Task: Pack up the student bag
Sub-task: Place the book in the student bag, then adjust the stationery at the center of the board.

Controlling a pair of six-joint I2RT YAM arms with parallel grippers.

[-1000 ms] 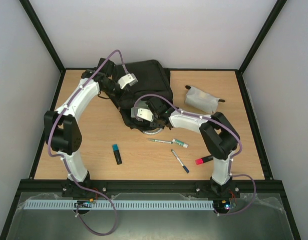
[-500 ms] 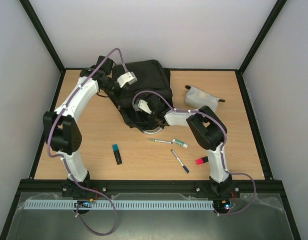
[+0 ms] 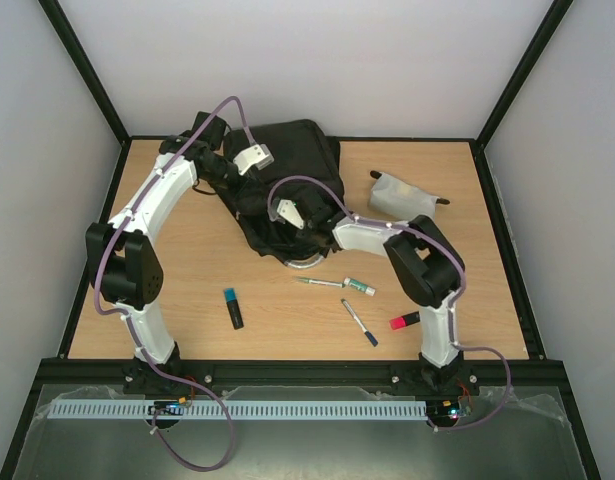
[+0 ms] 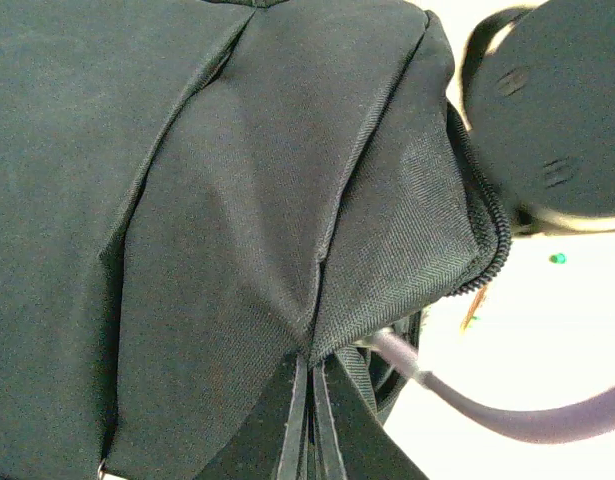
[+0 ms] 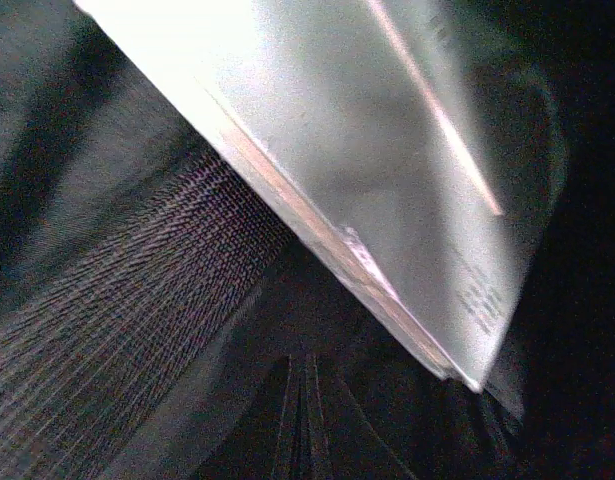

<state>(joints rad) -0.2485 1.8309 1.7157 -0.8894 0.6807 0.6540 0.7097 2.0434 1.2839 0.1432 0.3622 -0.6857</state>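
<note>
On the wooden table (image 3: 187,290), toward the far side and a little left of the middle, lies the student bag (image 3: 292,150). It is black, soft and crumpled, and it is by far the biggest thing we see. Both arms reach over it.

The left gripper (image 4: 309,378) is at the far left part of the bag. Its two fingers stand pressed together, and the folds of the fabric run straight into them, so it is clenched on the cloth of the bag.

The right gripper (image 5: 302,395) is pushed into the near end of the bag, between dark fabric and mesh. Its wrist view is very dark and we cannot tell if the fingers are closed or apart. Just ahead of them a flat shiny sheet (image 5: 387,150) stands tilted, perhaps of clear plastic.

A whitish pouch (image 3: 402,200) rests to the right of the bag, apart from it. A pale ring (image 3: 305,264) shows at the bag's near edge.

Nearer to the arm bases four pens lie apart from each other:
- a black marker with teal cap (image 3: 233,308)
- a green pen (image 3: 337,284)
- a thin blue-tipped pen (image 3: 359,323)
- a red highlighter (image 3: 407,320)
</note>
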